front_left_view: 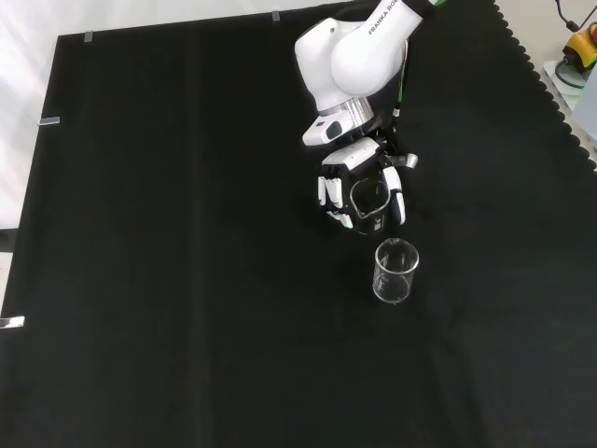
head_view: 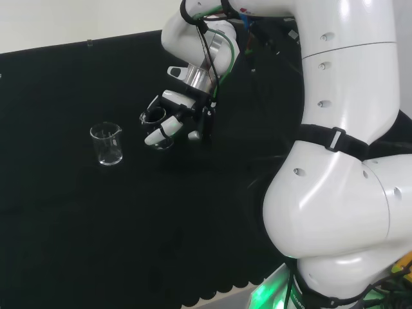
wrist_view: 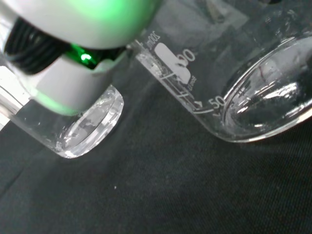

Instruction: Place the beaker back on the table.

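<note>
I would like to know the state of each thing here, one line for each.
beaker: upright on the black cloth, looks empty, apart from the hand.
hand: fingers curled, holding a second clear beaker, to the right of the first in the head view.
black cloth: spread flat over the bench.

Clear beaker (head_view: 107, 144) w/ white markings, 2nd clear beaker, blk cloth (head_view: 58, 212), blk/white hand (head_view: 168, 122)

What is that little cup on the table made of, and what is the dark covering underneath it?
The beaker looks like clear glass, though clear plastic is possible: you see straight through it, its rim catches bright highlights, and white measuring marks sit on its wall. The table covering looks like matte black woven cloth: it gives no shine, shows a faint weave in the wrist view, and has a scalloped cut edge.
</note>
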You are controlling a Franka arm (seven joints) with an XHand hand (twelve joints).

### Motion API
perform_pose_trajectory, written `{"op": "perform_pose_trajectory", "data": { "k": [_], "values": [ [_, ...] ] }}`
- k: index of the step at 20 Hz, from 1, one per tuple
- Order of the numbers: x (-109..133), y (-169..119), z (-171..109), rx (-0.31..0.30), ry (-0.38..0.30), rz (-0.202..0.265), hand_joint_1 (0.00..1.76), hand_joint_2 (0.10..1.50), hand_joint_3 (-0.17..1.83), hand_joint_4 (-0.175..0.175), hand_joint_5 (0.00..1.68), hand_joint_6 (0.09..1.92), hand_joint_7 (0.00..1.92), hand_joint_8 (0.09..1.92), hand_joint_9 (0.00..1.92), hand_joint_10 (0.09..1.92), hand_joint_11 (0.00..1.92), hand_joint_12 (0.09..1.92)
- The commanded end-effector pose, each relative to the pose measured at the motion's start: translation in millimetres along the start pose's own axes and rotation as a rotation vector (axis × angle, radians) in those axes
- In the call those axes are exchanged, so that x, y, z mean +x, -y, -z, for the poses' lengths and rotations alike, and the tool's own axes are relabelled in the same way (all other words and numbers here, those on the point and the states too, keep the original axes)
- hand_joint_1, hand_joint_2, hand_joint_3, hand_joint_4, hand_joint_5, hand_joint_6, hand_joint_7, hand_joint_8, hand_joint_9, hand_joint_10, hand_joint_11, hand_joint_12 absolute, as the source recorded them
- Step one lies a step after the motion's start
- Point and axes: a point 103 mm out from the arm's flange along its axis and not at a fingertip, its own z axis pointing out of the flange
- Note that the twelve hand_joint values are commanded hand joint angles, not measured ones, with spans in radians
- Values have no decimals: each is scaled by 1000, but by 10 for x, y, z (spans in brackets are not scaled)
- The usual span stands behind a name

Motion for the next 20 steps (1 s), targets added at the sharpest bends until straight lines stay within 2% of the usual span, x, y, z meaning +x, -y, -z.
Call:
{"op": "perform_pose_trajectory", "data": {
  "k": [1, 3, 5, 8, 13, 20],
  "values": [
    [6, 50, 25, 19, 11, 11, 1188, 683, 495, -38, 1120, 606, 1354, 417, 1495, 87, 954, 909],
    [4, 74, 38, 24, 23, 13, 1142, 461, 848, -18, 966, 726, 1302, 423, 1423, 87, 819, 1010],
    [6, 94, 47, 26, 32, 13, 1098, 366, 967, -13, 821, 816, 1197, 494, 1328, 87, 667, 1113],
    [11, 118, 39, 34, 45, 13, 1050, 322, 978, -15, 657, 857, 1054, 573, 1215, 87, 495, 1221],
    [20, 163, 45, 34, 68, 7, 995, 309, 953, -30, 477, 814, 937, 609, 1110, 87, 359, 1277],
    [77, 199, 65, 34, 103, 6, 970, 311, 938, -38, 418, 739, 844, 636, 1028, 87, 259, 1307]
  ]
}}
